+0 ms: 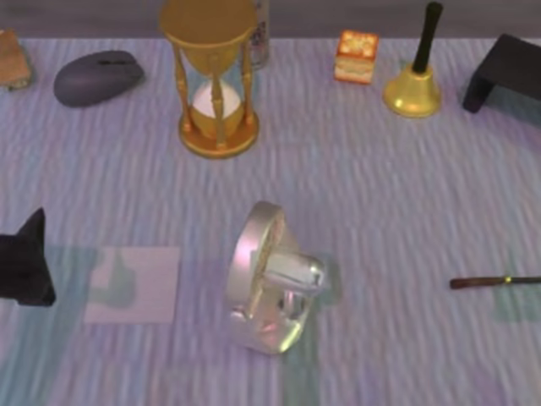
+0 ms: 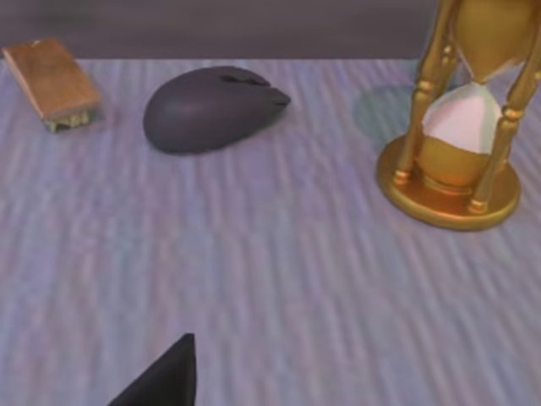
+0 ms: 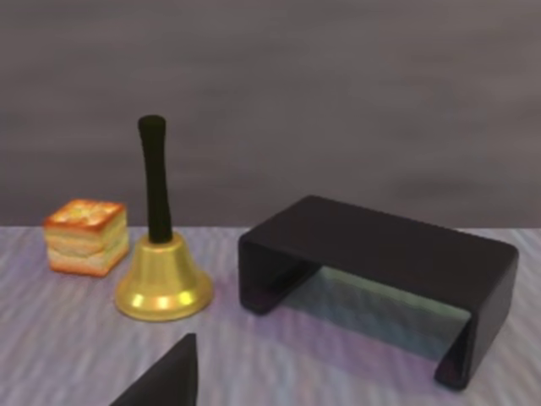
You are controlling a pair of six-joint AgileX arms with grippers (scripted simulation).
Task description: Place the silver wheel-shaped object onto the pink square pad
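Well, silver wheel-shaped object (image 1: 270,279) mid-table, pink square pad (image 1: 133,285) just left, hand states unclear.

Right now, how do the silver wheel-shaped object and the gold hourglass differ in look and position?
The silver wheel-shaped object is shiny chrome, a thick-rimmed disc with a stubby hub; the gold hourglass is golden, with posts around white sand. The wheel sits mid-table just right of the pink square pad; the hourglass stands at the far edge, beside the dark computer mouse. Both look metallic and neither is held.
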